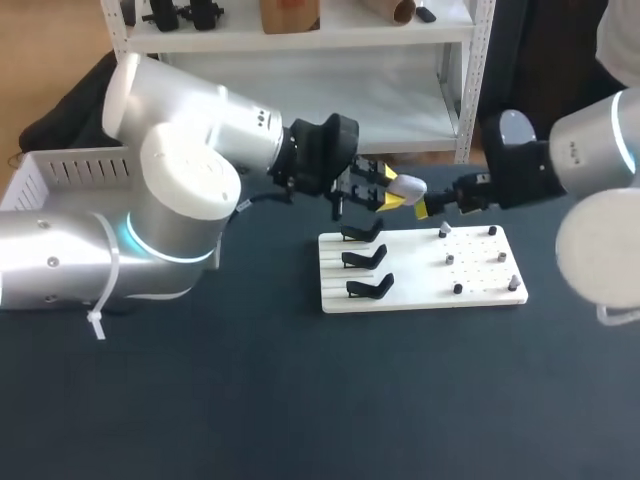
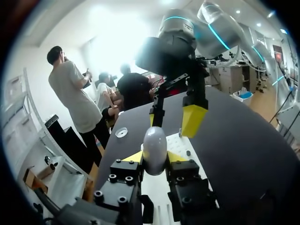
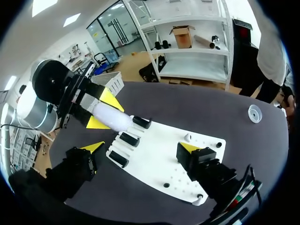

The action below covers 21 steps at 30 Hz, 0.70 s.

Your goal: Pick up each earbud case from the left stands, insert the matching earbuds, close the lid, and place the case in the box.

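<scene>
- My left gripper [image 2: 154,158] pinches the white case [image 2: 154,146] up by the white board [image 1: 420,292]
- My right gripper [image 2: 174,119] is spread wide, close to the case

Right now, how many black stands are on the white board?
3, in a column on the board's left side: far stand, middle stand, near stand. None seems hidden.

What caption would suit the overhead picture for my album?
Left gripper holds a white earbud case near the black stands; the open right gripper faces it.
</scene>
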Each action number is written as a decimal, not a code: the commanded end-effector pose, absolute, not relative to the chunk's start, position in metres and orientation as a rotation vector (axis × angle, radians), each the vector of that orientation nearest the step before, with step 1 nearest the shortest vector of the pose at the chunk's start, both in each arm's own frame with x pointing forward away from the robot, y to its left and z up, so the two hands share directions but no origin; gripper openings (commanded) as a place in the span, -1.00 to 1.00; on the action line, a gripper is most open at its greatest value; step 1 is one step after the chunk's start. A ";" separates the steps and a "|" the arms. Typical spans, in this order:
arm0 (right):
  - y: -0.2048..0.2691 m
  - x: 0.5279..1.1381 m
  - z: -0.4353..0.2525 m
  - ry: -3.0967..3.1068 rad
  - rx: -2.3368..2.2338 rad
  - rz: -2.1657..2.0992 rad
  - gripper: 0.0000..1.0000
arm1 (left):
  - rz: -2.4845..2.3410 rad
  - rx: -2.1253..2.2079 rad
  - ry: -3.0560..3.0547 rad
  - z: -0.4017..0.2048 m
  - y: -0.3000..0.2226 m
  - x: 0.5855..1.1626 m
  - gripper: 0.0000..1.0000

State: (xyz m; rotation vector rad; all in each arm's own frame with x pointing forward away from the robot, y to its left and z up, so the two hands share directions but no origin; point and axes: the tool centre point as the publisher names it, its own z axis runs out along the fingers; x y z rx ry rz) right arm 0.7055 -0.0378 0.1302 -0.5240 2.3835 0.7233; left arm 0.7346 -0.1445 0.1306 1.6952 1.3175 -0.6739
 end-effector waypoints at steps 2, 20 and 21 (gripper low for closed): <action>-0.038 0.710 0.130 2.377 -0.545 0.776 1.00 | -0.678 1.703 1.317 0.127 -0.151 0.735 -1.00; -0.044 0.715 0.136 2.373 -0.543 0.752 1.00 | -0.707 1.711 1.309 0.122 -0.155 0.722 -1.00; -0.045 0.715 0.137 2.373 -0.543 0.750 1.00 | -0.709 1.712 1.308 0.122 -0.155 0.721 -1.00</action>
